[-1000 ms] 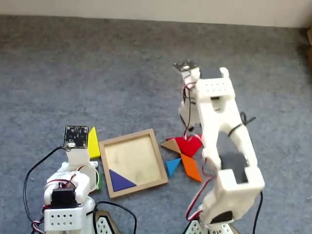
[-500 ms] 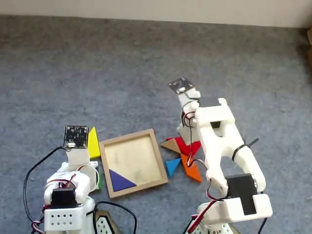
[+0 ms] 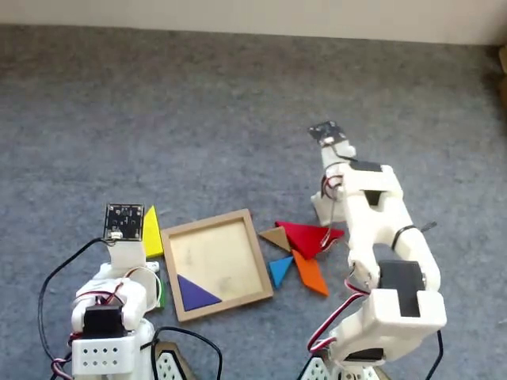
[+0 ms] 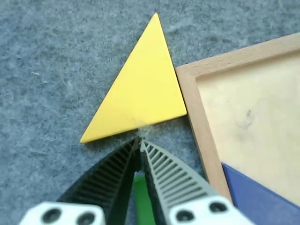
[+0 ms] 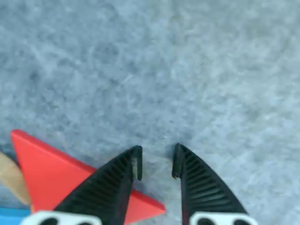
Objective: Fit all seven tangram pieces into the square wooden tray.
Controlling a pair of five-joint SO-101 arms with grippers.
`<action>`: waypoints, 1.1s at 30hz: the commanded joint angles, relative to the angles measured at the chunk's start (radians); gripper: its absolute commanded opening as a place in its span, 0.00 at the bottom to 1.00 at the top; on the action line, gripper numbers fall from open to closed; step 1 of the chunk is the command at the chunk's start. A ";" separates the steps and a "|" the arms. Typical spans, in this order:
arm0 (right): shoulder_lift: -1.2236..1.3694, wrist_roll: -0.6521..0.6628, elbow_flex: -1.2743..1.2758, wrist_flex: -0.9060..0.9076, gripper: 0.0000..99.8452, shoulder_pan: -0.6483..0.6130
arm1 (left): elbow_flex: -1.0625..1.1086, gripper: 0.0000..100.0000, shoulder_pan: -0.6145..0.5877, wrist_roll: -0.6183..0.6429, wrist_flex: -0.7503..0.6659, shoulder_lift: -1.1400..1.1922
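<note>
Holds nothing in the right pincer [image 5: 156, 161], parted narrowly, just beside the red triangle [image 5: 51, 168]. Shows the left pincer [image 4: 139, 145] closed, empty, tip at the yellow triangle [image 4: 140, 89] beside the wooden tray [image 4: 196, 117], blue triangle [image 4: 262, 197] inside.

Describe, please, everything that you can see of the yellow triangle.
The yellow triangle is a thin, flat, smooth piece with sharp corners, evenly coloured. It lies flat on the grey carpet, outside the wooden tray, one side against the tray's outer corner. The left tool, shut, has its tips at the middle of another edge.
</note>
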 commanded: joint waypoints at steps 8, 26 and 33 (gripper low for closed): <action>-0.016 0.074 -0.002 0.300 0.13 0.108 | 0.021 0.01 -0.012 -0.009 0.006 -0.007; -0.799 0.107 0.351 0.363 0.21 -0.243 | 0.021 0.01 -0.012 -0.009 0.006 -0.007; -0.783 0.107 0.449 0.240 0.30 -0.320 | 0.021 0.01 -0.012 -0.009 0.006 -0.007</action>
